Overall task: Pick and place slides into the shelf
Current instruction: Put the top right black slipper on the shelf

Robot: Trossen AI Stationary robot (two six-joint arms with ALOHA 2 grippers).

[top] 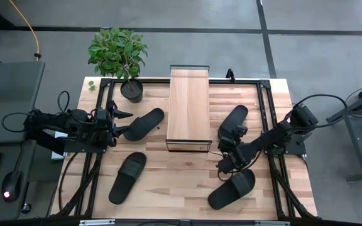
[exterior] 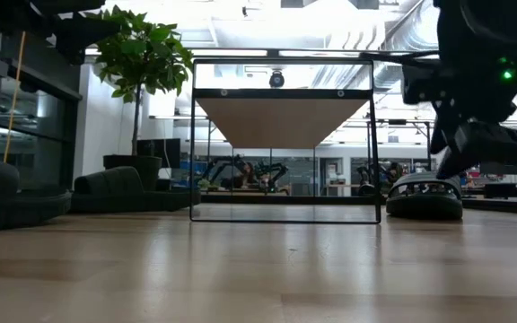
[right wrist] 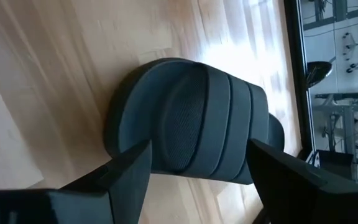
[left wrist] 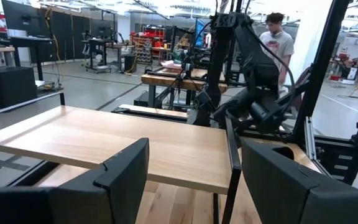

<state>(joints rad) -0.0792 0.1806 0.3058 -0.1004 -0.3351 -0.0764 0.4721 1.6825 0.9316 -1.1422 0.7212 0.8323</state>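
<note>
The right gripper (top: 224,164) hangs low at the table's right side, fingers spread apart; the left gripper (top: 126,114), fingers parted, hovers at the left.

Right gripper (top: 226,167): fingers spread, slide (top: 232,189) just beyond the fingertips, second slide (top: 232,121) behind them. Left gripper (top: 123,123): fingers spread, slide (top: 144,123) well below the fingertips, shelf (top: 188,107) farther ahead.

Robotics lab/workshop, other robot rigs on benches (left wrist: 166,78), monitors (left wrist: 27,18), concrete floor, exposed ceiling ducts (exterior: 366,22)
</note>
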